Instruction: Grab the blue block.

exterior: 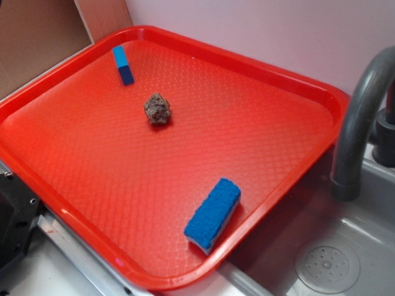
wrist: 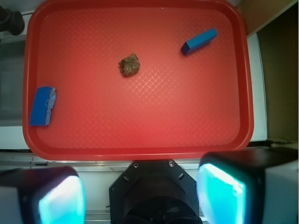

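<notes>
My fingers [wrist: 219,191] hang high above the near edge of the red tray [wrist: 140,140], spread wide apart with nothing between them. In the wrist view I see both pads glowing pale cyan at the bottom of the picture, one on each side of my black mount, and the gap between them holds only the white counter edge below the tray's rim. My gripper [wrist: 140,196] touches nothing.

The blue block [wrist: 199,41] lies flat on the tray, far ahead of my fingers and off to the right-hand pad's side, near the tray's far right corner. It sits at a slant, its light top up and a darker end face turned toward the tray's middle. Nothing touches it.

The rock [wrist: 129,64] sits ahead of me too, nearer the tray's middle, well apart from the block and to its left. The sponge [wrist: 43,106] lies closest to me of the three, off beyond my left-hand pad, just beside the tray's left rim, with its pale side showing along one edge.

In the exterior view my fingers are out of sight. There the block [exterior: 123,65] rests near the tray's [exterior: 268,192] corner by the wall, the rock [exterior: 158,109] just past it toward the middle, and the sponge [exterior: 213,214] by the rim next to the grey sink [exterior: 351,265] and its curved tap [exterior: 367,111].
</notes>
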Tool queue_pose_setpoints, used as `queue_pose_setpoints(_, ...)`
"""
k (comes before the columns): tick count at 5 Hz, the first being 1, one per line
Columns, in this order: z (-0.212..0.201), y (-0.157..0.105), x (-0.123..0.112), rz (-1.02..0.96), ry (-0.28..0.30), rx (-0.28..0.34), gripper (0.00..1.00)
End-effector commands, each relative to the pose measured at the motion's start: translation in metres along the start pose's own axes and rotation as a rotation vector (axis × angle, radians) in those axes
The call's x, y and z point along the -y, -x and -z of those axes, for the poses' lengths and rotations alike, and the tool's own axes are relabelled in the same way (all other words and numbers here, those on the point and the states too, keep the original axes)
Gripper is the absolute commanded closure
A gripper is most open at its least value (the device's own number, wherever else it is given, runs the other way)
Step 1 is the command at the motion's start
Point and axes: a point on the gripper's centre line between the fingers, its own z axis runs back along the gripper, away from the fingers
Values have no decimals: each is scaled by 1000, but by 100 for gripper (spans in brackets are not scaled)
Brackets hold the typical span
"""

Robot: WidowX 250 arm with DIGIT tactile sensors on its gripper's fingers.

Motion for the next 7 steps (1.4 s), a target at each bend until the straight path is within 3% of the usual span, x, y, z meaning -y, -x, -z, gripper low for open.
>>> queue_pose_setpoints(1,0,0,0,0,0,0,0)
queue_pose_setpoints(2,3,-11,-18,-252,49,59,0)
queue_pose_setpoints(3,9,-32,-26,-495,-5,104,0)
queue_pose_setpoints(4,38,-50,-36,-752,64,147,0)
queue_pose_setpoints(5,71,-75,-72,-1008,80,150,0)
queue_pose_setpoints(6,85,-88,-97,-1241,41,208,0)
queue_pose_setpoints(7,103,-108,-117,-1262,20,210,0)
